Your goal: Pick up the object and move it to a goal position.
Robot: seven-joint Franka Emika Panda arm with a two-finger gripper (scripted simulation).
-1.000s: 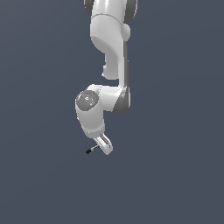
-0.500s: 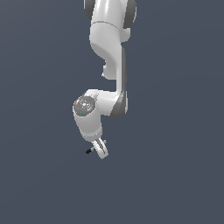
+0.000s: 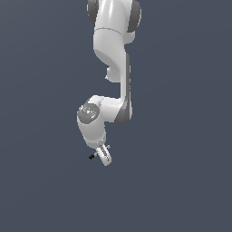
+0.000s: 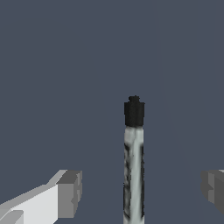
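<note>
Now the pincer [image 4: 140,192] has sunk lower, its jaws spread wide and touching nothing, with the grey, black-capped pen [image 4: 134,162] between them, seemingly ready for closing.

Arm [image 3: 113,50] reaching down; end effector [image 3: 104,156] just beside tiny dark object [image 3: 91,157].

No text, label, brand, number or sign can be read anywhere in either view.
</note>
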